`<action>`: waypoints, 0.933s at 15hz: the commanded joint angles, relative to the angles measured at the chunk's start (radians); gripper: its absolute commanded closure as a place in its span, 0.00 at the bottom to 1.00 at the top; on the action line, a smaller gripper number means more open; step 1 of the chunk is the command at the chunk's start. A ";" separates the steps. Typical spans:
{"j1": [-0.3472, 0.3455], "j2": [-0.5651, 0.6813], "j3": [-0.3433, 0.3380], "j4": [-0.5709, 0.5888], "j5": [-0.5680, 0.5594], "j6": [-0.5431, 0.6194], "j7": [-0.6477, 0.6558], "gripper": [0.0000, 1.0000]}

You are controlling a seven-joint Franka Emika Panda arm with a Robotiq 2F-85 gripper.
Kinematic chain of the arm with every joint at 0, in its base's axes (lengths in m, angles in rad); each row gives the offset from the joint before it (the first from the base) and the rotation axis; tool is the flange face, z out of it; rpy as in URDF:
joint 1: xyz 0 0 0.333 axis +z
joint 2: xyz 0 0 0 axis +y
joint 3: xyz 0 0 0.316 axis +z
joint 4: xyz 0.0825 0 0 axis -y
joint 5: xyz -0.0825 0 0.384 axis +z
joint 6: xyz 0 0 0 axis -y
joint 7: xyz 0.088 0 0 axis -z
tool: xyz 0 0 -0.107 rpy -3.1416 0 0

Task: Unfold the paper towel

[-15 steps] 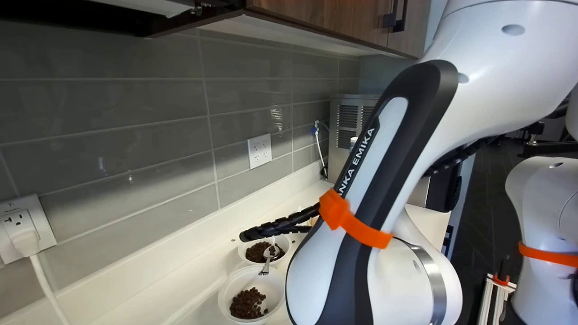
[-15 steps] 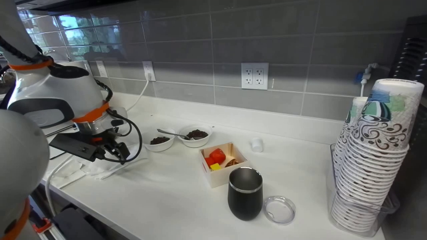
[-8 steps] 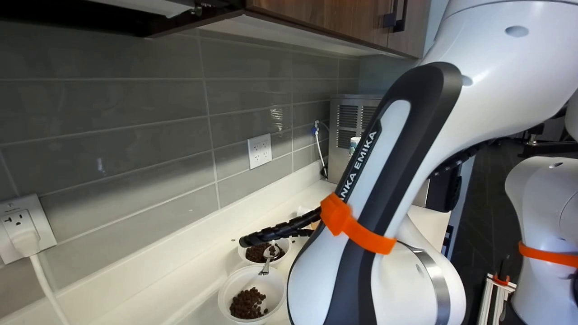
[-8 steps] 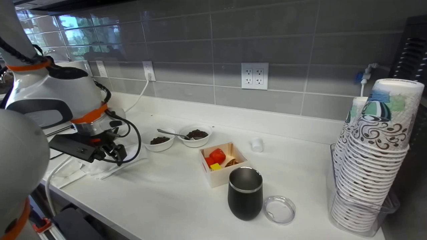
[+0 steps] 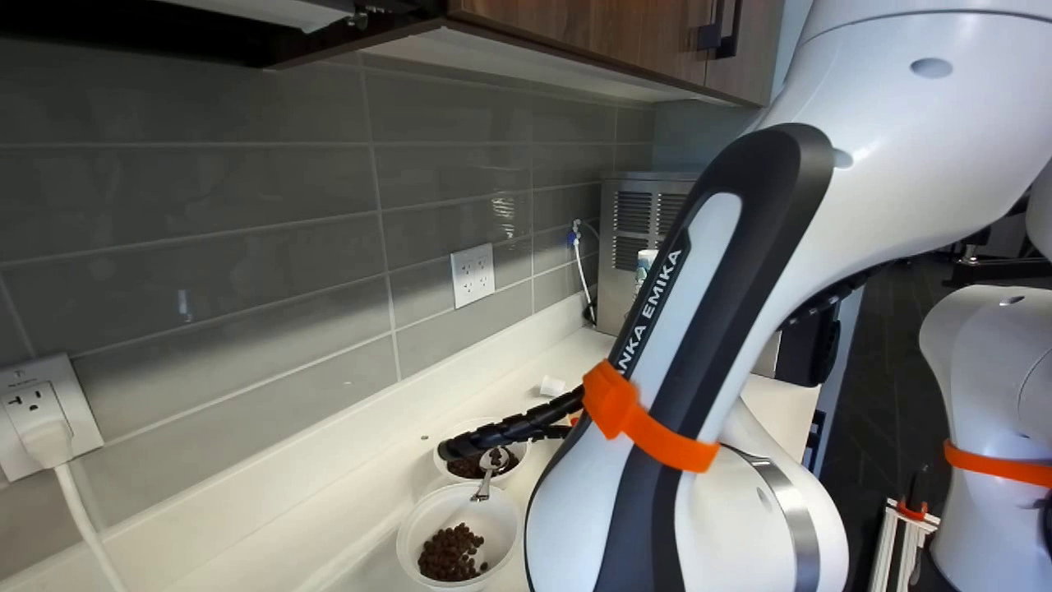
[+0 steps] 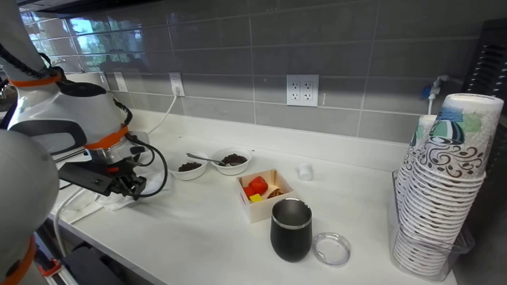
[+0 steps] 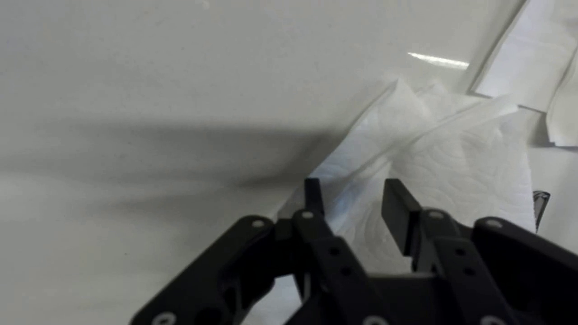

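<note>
Lower centre, your black two-fingered gripper [image 7: 354, 198] gapes partway, gripping nothing; close too deep and you may bunch the white embossed paper towel [image 7: 474, 162].

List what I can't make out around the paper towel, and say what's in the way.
Paper towel: wrist view, partly hidden behind the fingers; any contact cannot be told.
White sheets: wrist view, cut off by the picture's edge.
Shiny object: wrist view, too little shows beside the paper towel to identify it.
</note>
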 commanded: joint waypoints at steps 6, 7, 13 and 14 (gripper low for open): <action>0.003 0.030 -0.011 -0.002 -0.003 -0.003 -0.007 0.55; 0.003 0.032 -0.013 -0.003 -0.003 -0.002 -0.007 0.71; 0.006 0.027 -0.019 -0.003 0.001 0.015 -0.008 0.93; 0.006 0.026 -0.020 -0.003 0.002 0.018 -0.010 0.90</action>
